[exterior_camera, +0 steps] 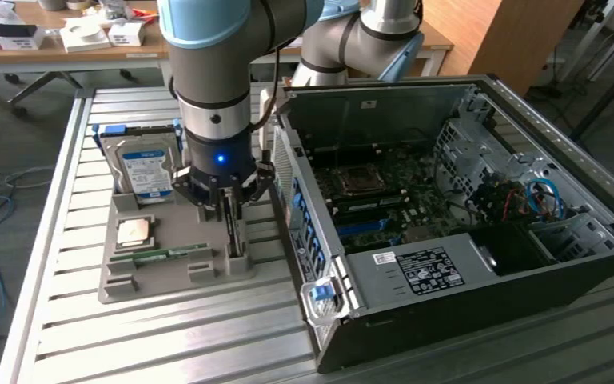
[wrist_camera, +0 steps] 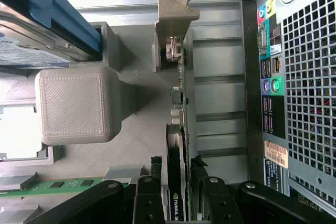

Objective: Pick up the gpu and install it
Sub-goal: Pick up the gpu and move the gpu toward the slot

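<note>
Gripper (exterior_camera: pixel 229 210) (wrist_camera: pixel 176 170) jaws part open around the thin dark green gpu card with silvery end bracket (exterior_camera: pixel 234 238) (wrist_camera: pixel 182 98); we see the gpu upright on edge in the grey plastic holder tray (exterior_camera: pixel 125 282), beside the open black PC case (exterior_camera: pixel 435 320)
</note>
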Robot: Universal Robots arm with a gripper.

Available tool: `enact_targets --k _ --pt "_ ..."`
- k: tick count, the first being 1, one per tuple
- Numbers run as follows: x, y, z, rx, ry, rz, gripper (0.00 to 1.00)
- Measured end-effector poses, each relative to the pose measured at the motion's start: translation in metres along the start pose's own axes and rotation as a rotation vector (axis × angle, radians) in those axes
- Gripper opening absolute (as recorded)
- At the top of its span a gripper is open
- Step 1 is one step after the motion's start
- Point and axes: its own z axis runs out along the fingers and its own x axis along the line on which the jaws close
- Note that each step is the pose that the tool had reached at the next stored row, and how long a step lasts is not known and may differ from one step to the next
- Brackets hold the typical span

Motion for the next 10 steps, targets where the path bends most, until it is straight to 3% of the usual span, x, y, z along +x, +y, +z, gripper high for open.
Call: enact_targets --k 3,4,10 --pt "0.0000 0.0000 0.0000 0.0000 0.0000 0.000 0.34" --pt "0.0000 0.0000 0.0000 0.0001 0.0002 0.000 0.28" --pt "0.0000 0.0000 0.0000 0.0000 0.0000 0.000 0.26"
